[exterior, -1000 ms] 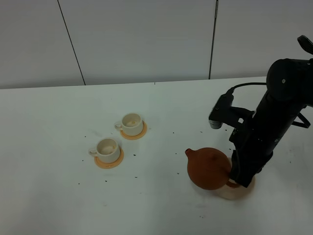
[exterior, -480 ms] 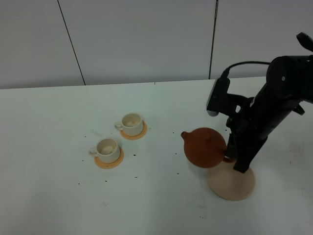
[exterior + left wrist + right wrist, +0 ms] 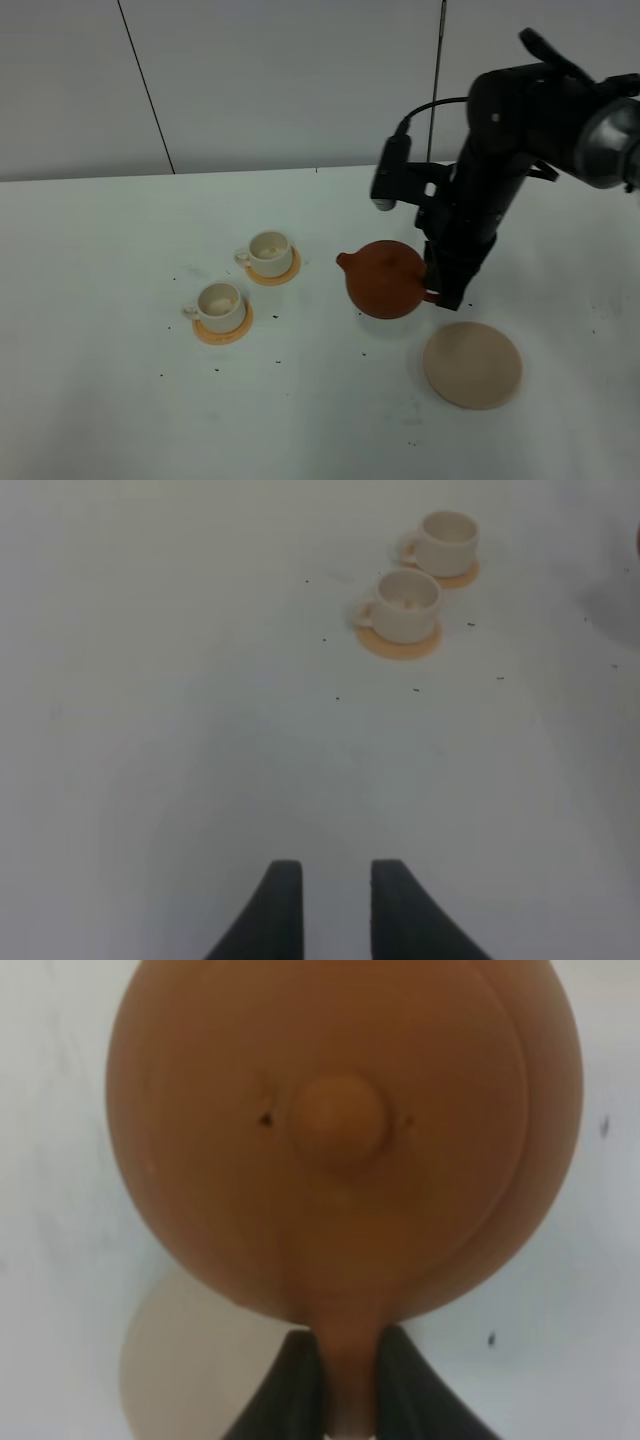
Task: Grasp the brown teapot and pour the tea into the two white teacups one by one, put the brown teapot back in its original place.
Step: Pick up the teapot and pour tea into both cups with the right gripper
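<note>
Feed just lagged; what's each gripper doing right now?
Left gripper: open, holding nothing.
Right gripper: shut on the handle of the brown teapot.

Bare table (image 3: 300, 400) between teapot (image 3: 383, 280) and cups (image 3: 270, 252) (image 3: 220, 302) (set close together), disc (image 3: 472, 365) uncovered

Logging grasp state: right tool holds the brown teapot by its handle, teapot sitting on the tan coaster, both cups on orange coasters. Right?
One error: the brown teapot is not on the tan coaster. The exterior high view shows it held beside the bare coaster. The right tool does grip its handle.
</note>
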`<state>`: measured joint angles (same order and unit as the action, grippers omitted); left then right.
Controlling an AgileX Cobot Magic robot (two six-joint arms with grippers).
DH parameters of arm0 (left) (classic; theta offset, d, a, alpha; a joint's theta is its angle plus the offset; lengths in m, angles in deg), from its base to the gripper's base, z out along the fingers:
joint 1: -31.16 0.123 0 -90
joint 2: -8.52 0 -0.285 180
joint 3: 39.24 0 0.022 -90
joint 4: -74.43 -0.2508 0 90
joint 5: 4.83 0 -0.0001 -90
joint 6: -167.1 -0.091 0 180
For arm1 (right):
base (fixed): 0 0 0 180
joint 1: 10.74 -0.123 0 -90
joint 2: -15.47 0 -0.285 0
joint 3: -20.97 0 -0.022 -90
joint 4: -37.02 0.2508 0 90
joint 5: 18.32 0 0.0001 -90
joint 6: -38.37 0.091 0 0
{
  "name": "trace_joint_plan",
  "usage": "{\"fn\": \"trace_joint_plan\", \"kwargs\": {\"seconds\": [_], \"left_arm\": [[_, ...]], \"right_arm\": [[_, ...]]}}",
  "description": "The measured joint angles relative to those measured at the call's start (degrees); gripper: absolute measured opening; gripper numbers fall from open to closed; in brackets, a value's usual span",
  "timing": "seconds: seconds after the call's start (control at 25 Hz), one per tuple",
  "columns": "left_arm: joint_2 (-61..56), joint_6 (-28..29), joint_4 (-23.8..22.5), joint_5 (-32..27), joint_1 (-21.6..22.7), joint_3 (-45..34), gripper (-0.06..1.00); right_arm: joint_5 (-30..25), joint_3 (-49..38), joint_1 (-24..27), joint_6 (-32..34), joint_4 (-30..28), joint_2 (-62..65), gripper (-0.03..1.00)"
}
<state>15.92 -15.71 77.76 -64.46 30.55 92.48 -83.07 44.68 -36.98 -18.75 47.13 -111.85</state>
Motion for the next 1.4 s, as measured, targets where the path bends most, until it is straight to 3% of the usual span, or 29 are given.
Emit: {"fn": "trace_joint_plan", "kwargs": {"seconds": [0.28,0.88,1.4], "left_arm": [[0.0,0.0,0.0,0.0,0.0,0.0,0.24],[0.0,0.0,0.0,0.0,0.0,0.0,0.24],[0.0,0.0,0.0,0.0,0.0,0.0,0.24]], "right_arm": [[-4.1,10.2,-3.0,-2.6,-0.1,-5.6,0.1],[-5.4,25.5,-6.0,-7.7,2.0,-14.1,0.1],[-5.5,28.2,-6.3,-11.4,2.7,-15.4,0.1]]}}
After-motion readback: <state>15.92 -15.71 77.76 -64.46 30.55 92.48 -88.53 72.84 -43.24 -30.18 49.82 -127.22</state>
